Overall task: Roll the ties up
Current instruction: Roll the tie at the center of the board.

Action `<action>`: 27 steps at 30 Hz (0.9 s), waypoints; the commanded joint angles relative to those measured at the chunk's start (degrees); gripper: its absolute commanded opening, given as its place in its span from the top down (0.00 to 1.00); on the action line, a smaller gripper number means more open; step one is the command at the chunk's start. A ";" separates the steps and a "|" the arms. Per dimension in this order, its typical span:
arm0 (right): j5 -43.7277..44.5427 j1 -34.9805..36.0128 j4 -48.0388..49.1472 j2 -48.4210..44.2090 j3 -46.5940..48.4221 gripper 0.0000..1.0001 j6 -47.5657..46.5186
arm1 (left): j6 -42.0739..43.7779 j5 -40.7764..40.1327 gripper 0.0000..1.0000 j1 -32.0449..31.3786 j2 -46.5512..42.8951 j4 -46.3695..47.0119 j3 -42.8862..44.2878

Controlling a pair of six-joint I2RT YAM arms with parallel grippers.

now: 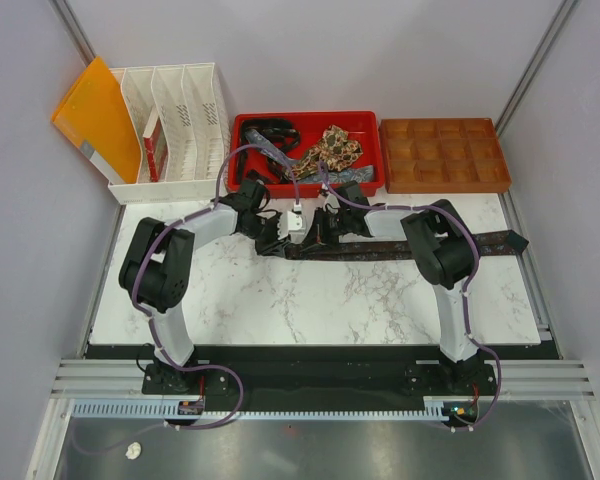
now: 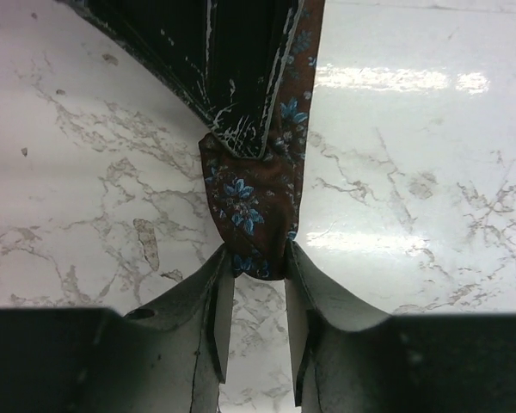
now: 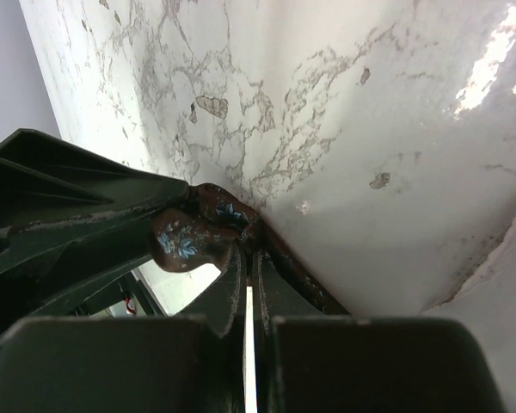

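A dark brown tie (image 1: 410,243) with small blue flowers lies stretched along the marble table, its pointed end at the far right. Its left end is folded back into a small loop (image 2: 254,198). My left gripper (image 2: 256,262) is closing on that loop, one fingertip on each side; in the top view it (image 1: 277,240) sits at the tie's left end. Just to its right, my right gripper (image 1: 315,232) is shut, and its tips (image 3: 251,249) press against the tie (image 3: 185,241) beside the fold. Whether fabric sits between those tips is hidden.
A red tray (image 1: 305,117) at the back holds more ties, one tan-speckled (image 1: 335,148) and one dark (image 1: 270,130). A brown compartment tray (image 1: 445,155) stands to its right. A white file rack (image 1: 175,120) and an orange folder (image 1: 98,115) stand at the back left.
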 commanded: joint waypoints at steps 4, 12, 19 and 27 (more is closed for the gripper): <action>6.53 1.00 -2.57 4.40 -1.02 1.00 -0.45 | -1.83 5.58 0.69 -1.86 0.96 -1.36 6.11; 5.04 1.00 -0.19 4.40 -1.64 1.00 2.01 | -1.84 0.75 0.68 -3.62 5.19 -1.36 8.41; 2.67 0.65 2.88 4.31 -2.34 0.99 4.38 | 0.27 -3.38 0.68 -4.77 6.86 -3.90 7.35; -1.11 -1.20 2.54 -0.95 -2.43 0.80 5.97 | 2.65 -9.27 0.68 -5.21 8.53 -5.93 5.15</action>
